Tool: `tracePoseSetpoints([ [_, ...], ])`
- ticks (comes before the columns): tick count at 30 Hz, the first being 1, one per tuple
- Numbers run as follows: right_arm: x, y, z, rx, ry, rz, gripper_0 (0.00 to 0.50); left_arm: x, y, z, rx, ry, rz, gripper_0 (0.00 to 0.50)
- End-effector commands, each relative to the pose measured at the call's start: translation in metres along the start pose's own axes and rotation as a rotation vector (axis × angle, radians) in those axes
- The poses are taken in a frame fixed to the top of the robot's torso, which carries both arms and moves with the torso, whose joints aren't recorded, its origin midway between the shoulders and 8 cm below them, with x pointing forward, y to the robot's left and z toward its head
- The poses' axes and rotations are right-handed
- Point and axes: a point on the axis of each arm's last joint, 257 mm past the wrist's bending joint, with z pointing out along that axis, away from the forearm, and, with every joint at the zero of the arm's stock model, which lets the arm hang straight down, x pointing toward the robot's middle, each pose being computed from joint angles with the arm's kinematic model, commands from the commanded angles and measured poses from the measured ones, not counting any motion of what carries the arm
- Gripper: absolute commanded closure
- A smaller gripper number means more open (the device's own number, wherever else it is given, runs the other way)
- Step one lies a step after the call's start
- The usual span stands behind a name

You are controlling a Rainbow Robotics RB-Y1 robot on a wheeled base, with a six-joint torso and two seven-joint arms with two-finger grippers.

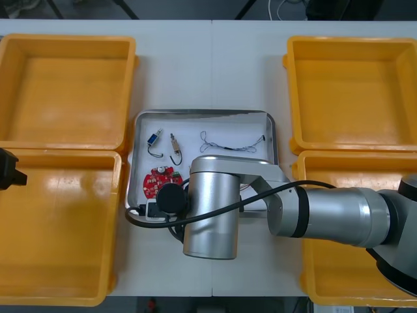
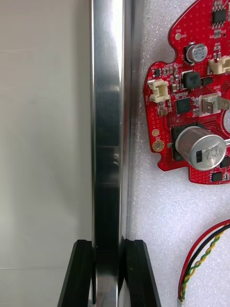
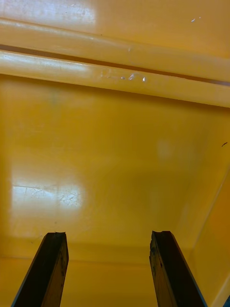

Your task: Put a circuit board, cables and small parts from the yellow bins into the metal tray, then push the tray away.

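Observation:
The metal tray (image 1: 203, 113), white inside, lies between the bins. In it are a round red circuit board (image 1: 159, 180), two small metal parts (image 1: 154, 139) (image 1: 174, 146) and a thin twisted cable (image 1: 232, 143). My right arm (image 1: 210, 212) reaches over the tray's near edge. In the right wrist view my right gripper (image 2: 109, 244) is shut on the tray's shiny rim (image 2: 108, 120), one finger on each side. The circuit board (image 2: 191, 96) and a red and yellow cable (image 2: 203, 254) lie inside. My left gripper (image 3: 108, 235) hangs open over a yellow bin's floor (image 3: 105, 158).
Two yellow bins (image 1: 65, 85) (image 1: 58, 228) stand at the left and two more (image 1: 352, 91) (image 1: 339, 280) at the right, all bare inside. My left gripper (image 1: 10, 169) shows at the far left edge. Bare table (image 1: 212, 65) lies beyond the tray.

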Motion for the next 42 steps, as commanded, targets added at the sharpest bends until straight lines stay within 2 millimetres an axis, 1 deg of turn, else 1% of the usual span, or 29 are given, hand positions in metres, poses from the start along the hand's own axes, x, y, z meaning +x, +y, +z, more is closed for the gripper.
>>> tracePoseSetpoints([
  [1,-0.01,-0.035,-0.014,0.101,-0.016,-0.067,0.5,-0.002,0.012,-0.013,-0.038,-0.02,0.119,0.0],
  [2,-0.01,-0.043,-0.016,0.124,-0.013,-0.072,0.5,-0.002,0.012,-0.013,-0.038,-0.02,0.119,0.0],
  [4,-0.009,-0.053,-0.02,0.151,-0.009,-0.078,0.5,-0.002,0.012,-0.013,-0.038,-0.02,0.119,0.0],
  [7,-0.006,-0.063,-0.023,0.17,-0.003,-0.078,0.5,-0.002,0.012,-0.013,-0.038,-0.02,0.119,0.0],
  [15,0.0,-0.083,-0.029,0.21,0.013,-0.085,0.5,-0.002,0.012,-0.013,-0.038,-0.02,0.119,0.0],
  [18,-0.002,-0.087,-0.032,0.22,0.012,-0.087,0.5,-0.002,0.012,-0.013,-0.038,-0.02,0.119,0.0],
  [24,0.0,-0.105,-0.031,0.251,0.031,-0.08,0.5,-0.002,0.012,-0.013,-0.038,-0.02,0.119,0.0],
  [34,-0.004,-0.132,-0.033,0.295,0.032,-0.077,0.5,-0.002,0.012,-0.013,-0.038,-0.02,0.119,0.0],
  [35,-0.004,-0.138,-0.034,0.304,0.033,-0.078,0.5,-0.002,0.012,-0.013,-0.038,-0.02,0.119,0.0],
  [42,-0.011,-0.16,-0.031,0.334,0.017,-0.079,0.5,-0.002,0.012,-0.013,-0.038,-0.02,0.119,0.0],
])
